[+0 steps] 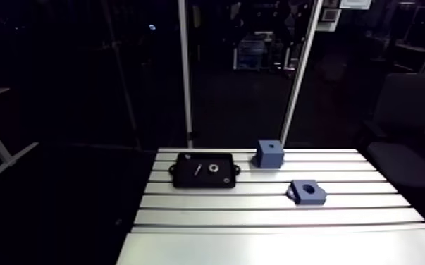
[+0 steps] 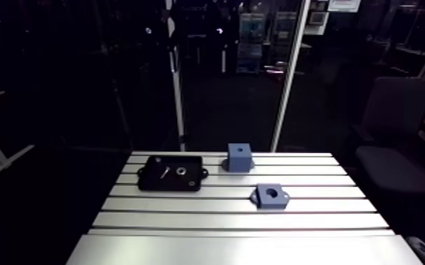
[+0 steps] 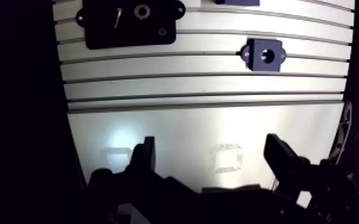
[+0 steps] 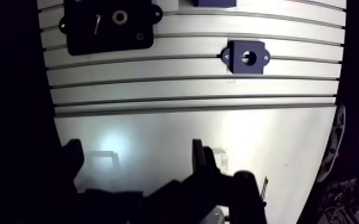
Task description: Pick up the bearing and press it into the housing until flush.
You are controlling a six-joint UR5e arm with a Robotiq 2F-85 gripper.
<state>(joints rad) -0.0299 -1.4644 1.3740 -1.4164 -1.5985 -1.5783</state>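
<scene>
Gripper (image 3: 211, 144) hangs above the table (image 3: 175, 116) — fingers spread, empty — well short of the bearing (image 3: 141, 10).

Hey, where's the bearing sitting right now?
In the arm view, the bearing lies in the black tray at the far left of the table, beside a small pin, left of the tall blue block.
</scene>
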